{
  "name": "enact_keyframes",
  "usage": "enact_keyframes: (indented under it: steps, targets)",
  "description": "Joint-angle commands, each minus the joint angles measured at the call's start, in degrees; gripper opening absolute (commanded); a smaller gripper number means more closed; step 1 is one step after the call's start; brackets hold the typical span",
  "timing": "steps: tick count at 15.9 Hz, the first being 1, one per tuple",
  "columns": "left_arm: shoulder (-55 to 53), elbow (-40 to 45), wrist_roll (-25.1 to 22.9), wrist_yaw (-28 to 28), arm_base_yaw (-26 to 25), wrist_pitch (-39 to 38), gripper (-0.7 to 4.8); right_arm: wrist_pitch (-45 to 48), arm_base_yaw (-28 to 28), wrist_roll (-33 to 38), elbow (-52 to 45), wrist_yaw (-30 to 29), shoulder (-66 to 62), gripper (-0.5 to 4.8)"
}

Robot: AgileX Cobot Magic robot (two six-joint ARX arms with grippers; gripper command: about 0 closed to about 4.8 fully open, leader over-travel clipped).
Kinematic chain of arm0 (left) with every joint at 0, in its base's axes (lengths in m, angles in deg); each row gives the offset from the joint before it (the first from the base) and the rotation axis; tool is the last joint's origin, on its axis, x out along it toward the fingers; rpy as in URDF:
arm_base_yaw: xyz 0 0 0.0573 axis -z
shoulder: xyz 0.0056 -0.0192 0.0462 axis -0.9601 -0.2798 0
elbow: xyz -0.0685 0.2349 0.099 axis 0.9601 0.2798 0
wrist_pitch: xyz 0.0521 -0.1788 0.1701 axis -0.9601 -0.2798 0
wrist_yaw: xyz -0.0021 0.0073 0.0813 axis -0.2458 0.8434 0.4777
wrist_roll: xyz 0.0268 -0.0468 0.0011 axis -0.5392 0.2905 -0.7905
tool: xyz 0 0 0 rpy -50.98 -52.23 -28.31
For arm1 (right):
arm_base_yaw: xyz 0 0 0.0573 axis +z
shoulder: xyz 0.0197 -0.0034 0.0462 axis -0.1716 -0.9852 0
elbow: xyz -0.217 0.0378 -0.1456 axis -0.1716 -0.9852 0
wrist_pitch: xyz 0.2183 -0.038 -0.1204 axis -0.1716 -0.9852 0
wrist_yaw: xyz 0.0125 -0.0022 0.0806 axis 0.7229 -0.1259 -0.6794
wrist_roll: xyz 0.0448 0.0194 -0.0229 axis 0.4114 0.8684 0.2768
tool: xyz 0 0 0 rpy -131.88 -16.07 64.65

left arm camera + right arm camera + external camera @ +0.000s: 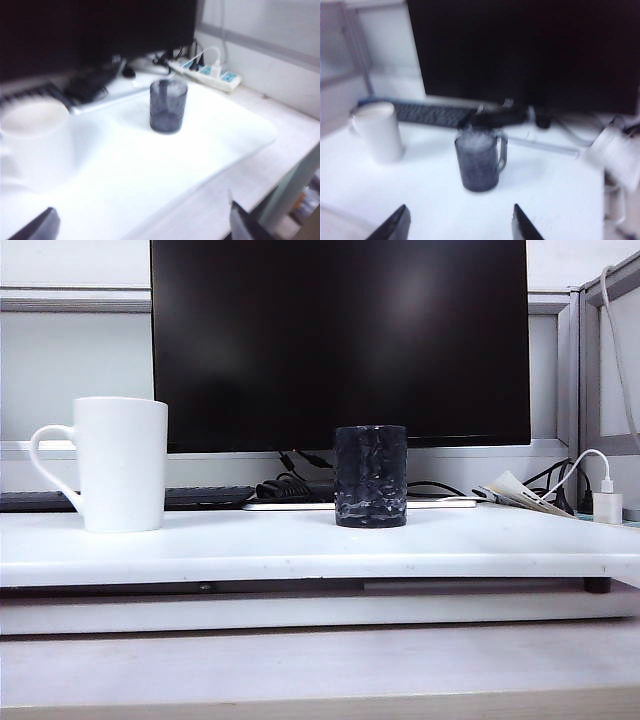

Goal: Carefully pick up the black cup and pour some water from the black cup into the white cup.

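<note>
The black cup (479,164) is seen upright ahead of the right gripper (457,225), untouched; both it and the left gripper (140,225) are spread, empty

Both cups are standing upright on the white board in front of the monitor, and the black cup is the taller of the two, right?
Not quite. The exterior view shows the white cup is taller than the black cup. Both do stand upright on the white board in front of the monitor.
</note>
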Motion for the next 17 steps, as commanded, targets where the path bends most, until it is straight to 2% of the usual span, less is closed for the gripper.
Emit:
enact_keyframes:
  steps: [1,4,6,7,8,9,10,12,13,15,17]
  targets:
    - [-0.55,10.27,5.57,-2.05,-0.04,16.55,4.79,10.69,-0.02,1.42,-9.22,-0.87,-0.46,2.63]
    - [-0.7,20.68,6.93,-1.31,-0.07,22.08,4.79,17.73,-0.07,1.4,-20.17,-0.9,-0.44,2.61]
    - [-0.7,23.69,7.02,-1.33,-0.07,22.05,4.79,17.55,-0.07,1.42,-23.43,-0.9,-0.35,2.6]
    - [-0.68,25.16,6.99,-1.09,-0.09,22.05,4.16,17.31,-0.07,1.42,-24.7,-0.9,-0.35,2.09]
    - [-0.68,25.97,6.93,-0.31,-0.09,22.16,2.96,17.22,-0.07,1.4,-25.27,-0.9,-0.35,1.09]
    - [-0.68,26.93,6.64,1.11,-0.09,22.64,1.27,16.66,-0.07,1.22,-25.24,-0.15,-0.39,-0.17]
    - [-0.68,27.69,6.54,3.15,-0.09,23.1,-0.14,16.46,-0.07,1.22,-25.24,1.95,-0.39,-0.02]
    - [-0.68,29.86,6.54,9.03,-0.09,24.57,-0.06,15.93,-0.13,0.85,-25.24,7.32,-0.39,-0.01]
    - [-0.7,31.02,6.25,13.53,-0.17,23.52,-0.06,15.43,-0.17,-0.87,-25.24,12.66,-0.39,-0.01]
    - [-0.85,31.02,3.93,17.33,-0.33,23.69,-0.06,15.39,-0.81,-3.1,-25.24,16.52,-0.37,-0.01]
    - [-0.81,31.02,1.27,18.34,-1.14,24.79,-0.06,15.3,-3.52,-3.67,-25.24,15.43,-0.37,-0.01]
